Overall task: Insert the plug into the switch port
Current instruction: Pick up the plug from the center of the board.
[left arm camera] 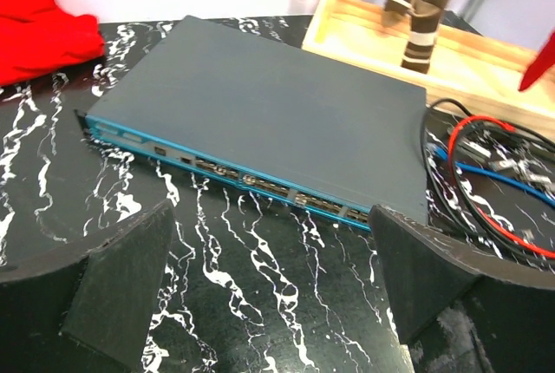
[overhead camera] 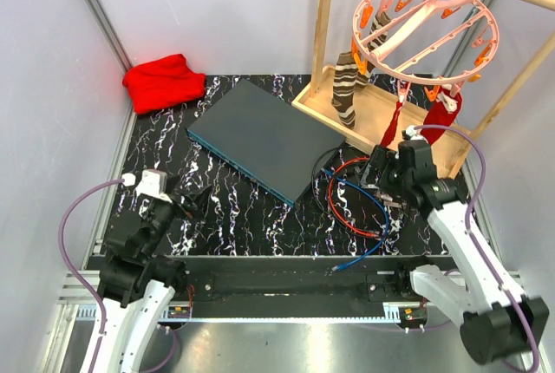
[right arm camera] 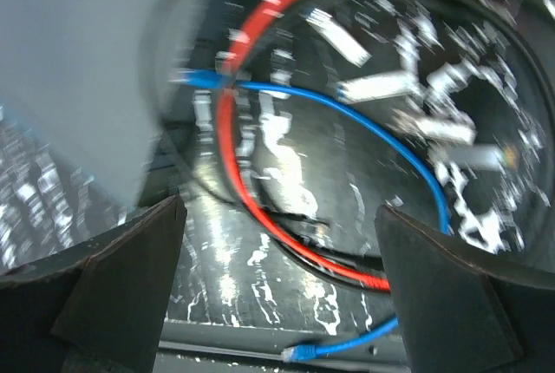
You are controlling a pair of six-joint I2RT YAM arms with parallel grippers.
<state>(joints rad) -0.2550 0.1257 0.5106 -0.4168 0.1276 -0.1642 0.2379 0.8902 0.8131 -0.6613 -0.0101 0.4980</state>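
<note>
The switch (overhead camera: 256,134) is a flat dark grey box lying at an angle mid-table, its teal front edge (left arm camera: 260,184) with small sockets facing the left arm. Red (right arm camera: 251,208), blue and black cables are coiled to its right (overhead camera: 355,204). One blue plug (overhead camera: 338,266) lies loose at the table's front edge; it also shows in the right wrist view (right arm camera: 299,354). My right gripper (overhead camera: 381,189) hovers open and empty over the coil (right arm camera: 279,217). My left gripper (overhead camera: 192,199) is open and empty, a little in front of the teal edge (left arm camera: 270,221).
A red cloth (overhead camera: 163,81) lies at the back left. A wooden tray (overhead camera: 373,113) with a frame stands at the back right, holding striped socks (overhead camera: 347,87), a red sock (overhead camera: 442,117) and a pink peg hanger (overhead camera: 425,30) overhead.
</note>
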